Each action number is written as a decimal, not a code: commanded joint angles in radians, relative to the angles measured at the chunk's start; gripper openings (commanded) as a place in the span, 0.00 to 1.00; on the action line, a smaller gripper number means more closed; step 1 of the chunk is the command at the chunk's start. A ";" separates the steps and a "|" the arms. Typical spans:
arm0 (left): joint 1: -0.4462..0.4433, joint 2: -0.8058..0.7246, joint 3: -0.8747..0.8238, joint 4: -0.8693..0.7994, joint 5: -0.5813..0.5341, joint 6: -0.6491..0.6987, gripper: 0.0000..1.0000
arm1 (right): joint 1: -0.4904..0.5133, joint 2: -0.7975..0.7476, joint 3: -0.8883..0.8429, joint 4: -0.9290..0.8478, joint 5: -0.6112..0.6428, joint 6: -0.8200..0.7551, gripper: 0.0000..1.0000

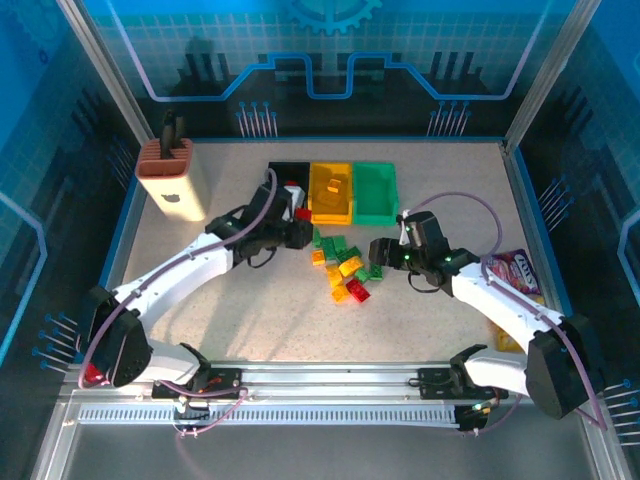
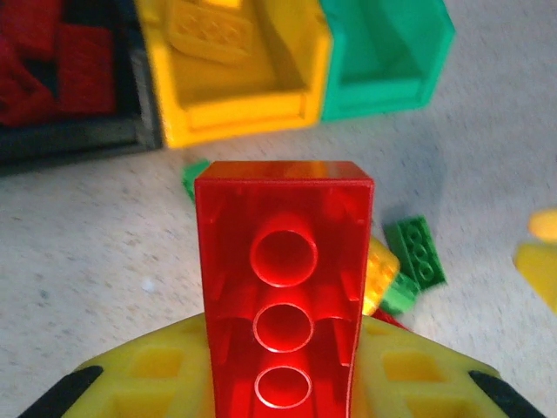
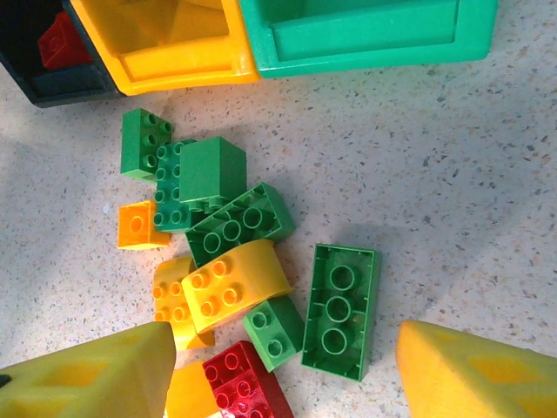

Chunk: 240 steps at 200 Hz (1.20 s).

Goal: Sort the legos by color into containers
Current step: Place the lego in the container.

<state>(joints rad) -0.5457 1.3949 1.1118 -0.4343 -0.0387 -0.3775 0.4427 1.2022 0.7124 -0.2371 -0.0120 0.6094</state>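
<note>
- A red brick is clamped in the left tool, near the black bin.
- The right tool is held spread over the loose legos on the tabletop.

The red lego is glossy plastic; the table matt, speckled.

Legos lie heaped just before the row of containers

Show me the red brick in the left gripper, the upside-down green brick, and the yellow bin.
red brick [image 2: 283,261], left wrist view, on its hollow underside.
upside-down green brick [image 3: 338,308], right wrist view, on its middle tube.
yellow bin [image 2: 244,113], left wrist view, on its front wall.
</note>
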 commanded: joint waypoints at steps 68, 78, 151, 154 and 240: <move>0.225 0.407 0.419 -0.096 -0.026 -0.018 0.29 | 0.020 0.030 0.003 0.021 -0.046 0.019 0.68; 0.235 0.461 0.470 -0.116 -0.026 -0.017 0.30 | 0.021 0.026 0.004 0.013 -0.042 0.013 0.68; 0.257 0.618 0.655 -0.169 0.014 0.012 0.59 | 0.021 0.005 0.020 -0.027 -0.026 -0.010 0.68; 0.257 0.615 0.656 -0.171 0.019 0.013 0.67 | 0.021 0.004 0.022 -0.027 -0.028 -0.010 0.68; 0.028 0.281 0.365 -0.148 -0.138 0.046 0.72 | 0.021 0.014 0.053 -0.030 -0.005 -0.007 0.68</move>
<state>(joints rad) -0.4095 1.7775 1.5631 -0.5652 -0.0883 -0.3519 0.4522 1.2232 0.7319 -0.2523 -0.0349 0.6094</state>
